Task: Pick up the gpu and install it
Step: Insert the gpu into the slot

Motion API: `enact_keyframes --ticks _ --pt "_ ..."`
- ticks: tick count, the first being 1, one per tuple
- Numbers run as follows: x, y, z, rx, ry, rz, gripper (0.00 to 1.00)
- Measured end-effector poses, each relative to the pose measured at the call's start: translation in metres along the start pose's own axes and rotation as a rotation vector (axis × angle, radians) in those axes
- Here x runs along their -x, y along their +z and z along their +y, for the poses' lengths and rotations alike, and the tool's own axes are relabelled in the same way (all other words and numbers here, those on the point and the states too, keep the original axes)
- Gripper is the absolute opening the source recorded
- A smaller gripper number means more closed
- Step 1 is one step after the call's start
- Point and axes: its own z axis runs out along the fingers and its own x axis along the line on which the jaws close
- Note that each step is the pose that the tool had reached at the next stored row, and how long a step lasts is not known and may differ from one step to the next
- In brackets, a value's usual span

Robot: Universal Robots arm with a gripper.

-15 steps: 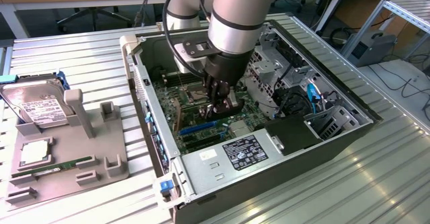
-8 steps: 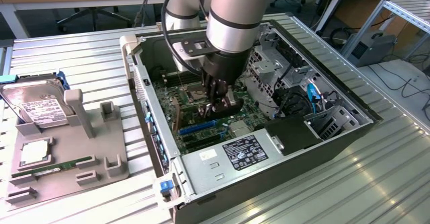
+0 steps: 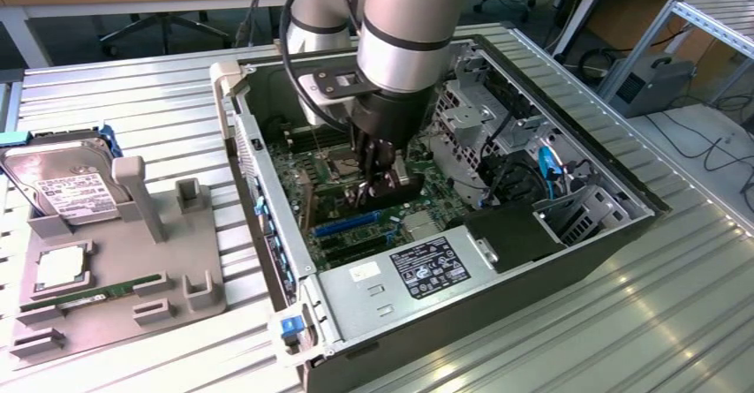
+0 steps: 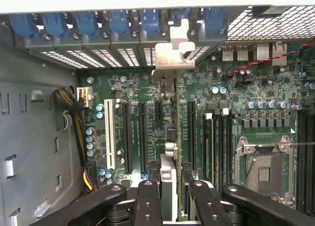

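I am holding the gpu (image 4: 174,137) edge-on in my claw (image 4: 172,186), fingers pinching it from both sides, inside the open computer case (image 3: 613,225) at the centre of the exterior frame. Its silvery bracket (image 4: 172,58) is sitting by the blue slot clips (image 4: 118,24) — pickup done, though I am not judging it fully seated in the motherboard (image 4: 236,88) yet.

An open computer case (image 3: 566,234) lies on the ribbed metal tabletop (image 3: 130,93), with a green motherboard (image 4: 231,113) and blue slot clips (image 4: 88,24) inside. At the exterior view's left stands a grey holder (image 3: 141,269) — it carries a hard drive (image 3: 65,190) and a green memory stick (image 3: 112,289).
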Motion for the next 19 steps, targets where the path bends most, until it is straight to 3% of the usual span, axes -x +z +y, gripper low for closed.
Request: enact_keyframes --ticks 14,19 --pt "0.008 0.0139 0.0108 -0.0002 0.001 0.0112 0.27" --pt "0.011 0.0173 0.0140 -0.0005 0.001 0.0121 0.27"
